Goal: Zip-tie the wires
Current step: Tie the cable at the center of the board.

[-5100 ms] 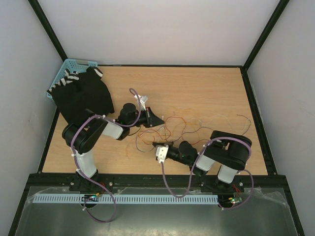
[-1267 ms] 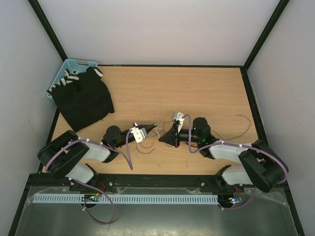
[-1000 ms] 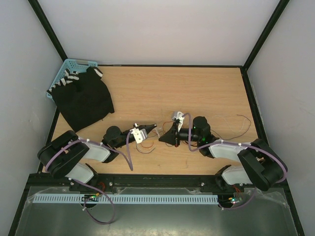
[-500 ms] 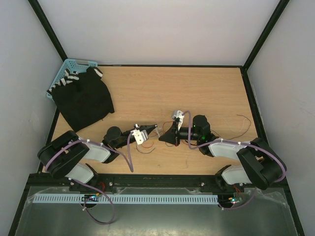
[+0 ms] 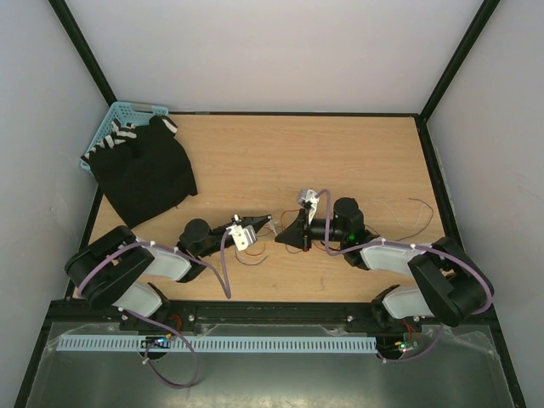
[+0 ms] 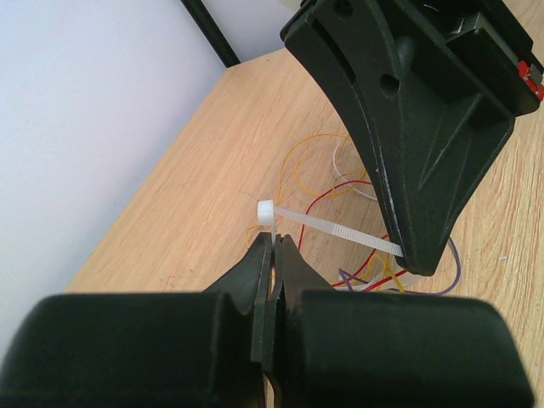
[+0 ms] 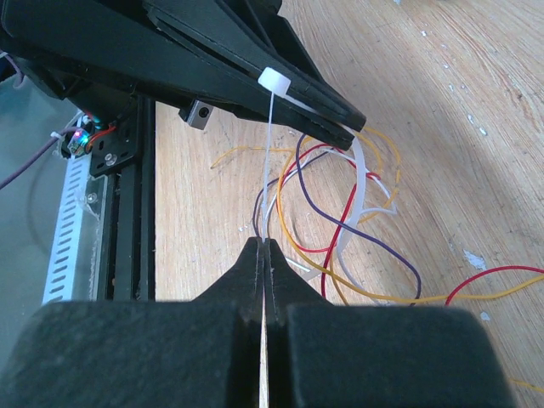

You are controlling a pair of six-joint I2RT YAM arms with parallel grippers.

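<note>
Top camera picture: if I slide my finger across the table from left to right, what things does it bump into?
black cloth → left gripper → right gripper → loose far end of the wires

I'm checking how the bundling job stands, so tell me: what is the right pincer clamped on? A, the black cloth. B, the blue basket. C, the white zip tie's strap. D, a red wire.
C: in the right wrist view, the white zip tie runs straight down from its head into the shut right pincer.
</note>
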